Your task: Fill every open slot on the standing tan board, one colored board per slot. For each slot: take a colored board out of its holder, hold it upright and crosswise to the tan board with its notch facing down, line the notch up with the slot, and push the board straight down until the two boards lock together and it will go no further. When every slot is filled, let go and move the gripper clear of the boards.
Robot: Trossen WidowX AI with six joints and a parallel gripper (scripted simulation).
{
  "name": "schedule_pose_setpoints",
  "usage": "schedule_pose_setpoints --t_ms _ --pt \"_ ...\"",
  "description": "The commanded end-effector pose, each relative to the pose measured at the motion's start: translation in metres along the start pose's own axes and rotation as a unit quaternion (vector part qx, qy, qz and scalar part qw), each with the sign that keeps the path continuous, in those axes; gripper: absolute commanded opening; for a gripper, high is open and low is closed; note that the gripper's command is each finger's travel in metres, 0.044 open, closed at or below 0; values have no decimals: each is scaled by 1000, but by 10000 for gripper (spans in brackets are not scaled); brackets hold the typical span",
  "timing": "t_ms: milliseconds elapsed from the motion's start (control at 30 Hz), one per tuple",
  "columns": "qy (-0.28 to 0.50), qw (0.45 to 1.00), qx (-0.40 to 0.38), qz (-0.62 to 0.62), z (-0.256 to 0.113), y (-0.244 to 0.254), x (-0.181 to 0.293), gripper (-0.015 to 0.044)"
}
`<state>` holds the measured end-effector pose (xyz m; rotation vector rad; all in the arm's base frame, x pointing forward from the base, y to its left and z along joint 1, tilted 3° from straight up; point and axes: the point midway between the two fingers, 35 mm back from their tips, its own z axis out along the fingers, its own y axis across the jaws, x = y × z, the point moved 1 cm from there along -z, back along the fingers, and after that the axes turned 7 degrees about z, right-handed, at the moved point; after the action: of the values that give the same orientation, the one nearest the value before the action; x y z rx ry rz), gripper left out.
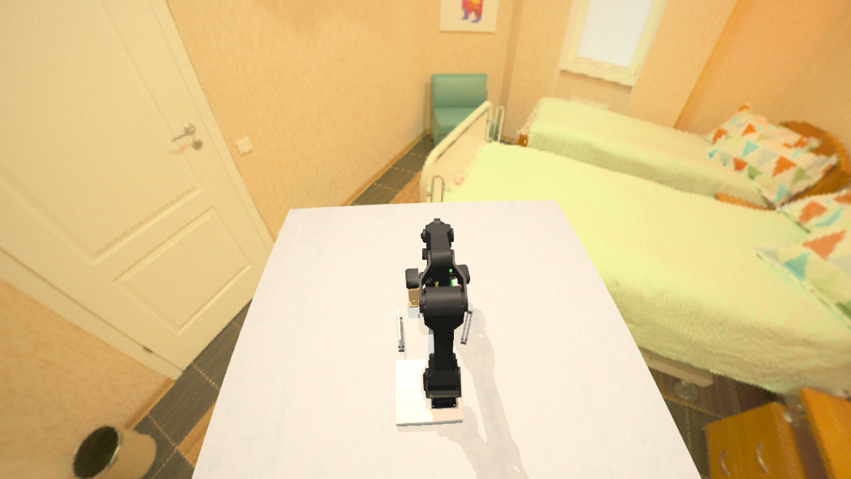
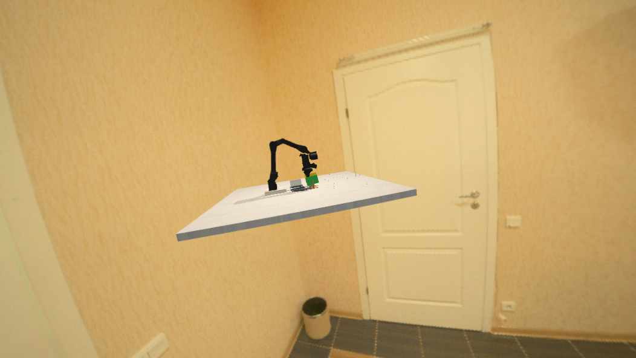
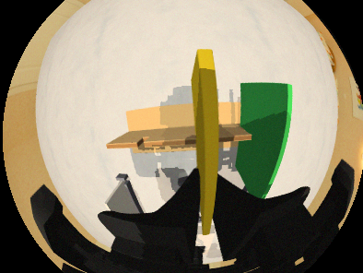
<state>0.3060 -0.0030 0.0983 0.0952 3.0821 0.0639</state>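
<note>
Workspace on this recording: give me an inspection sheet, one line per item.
Surface: white tabletop, arm shadow across it.
Job's things: tan board standing; green board upright, crosswise to it; yellow board held crosswise over the tan board, seating cannot be told.
Clutter: nothing seen.
Gripper: shut on the yellow board.
Cables: nothing seen.
Surroundings: door, waste bin, beds, teal chair.

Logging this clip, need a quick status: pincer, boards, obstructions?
Pincer shut on yellow board, upright, crosswise to tan board. Green board stands alongside. Notch seating not visible.
</note>
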Motion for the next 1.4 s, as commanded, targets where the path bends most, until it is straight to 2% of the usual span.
schedule_pose_setpoints --t_ms 0,1367 --pt "2 1000 0 7 2 0 2 0" --pt "2 1000 0 3 3 -1 1 0"
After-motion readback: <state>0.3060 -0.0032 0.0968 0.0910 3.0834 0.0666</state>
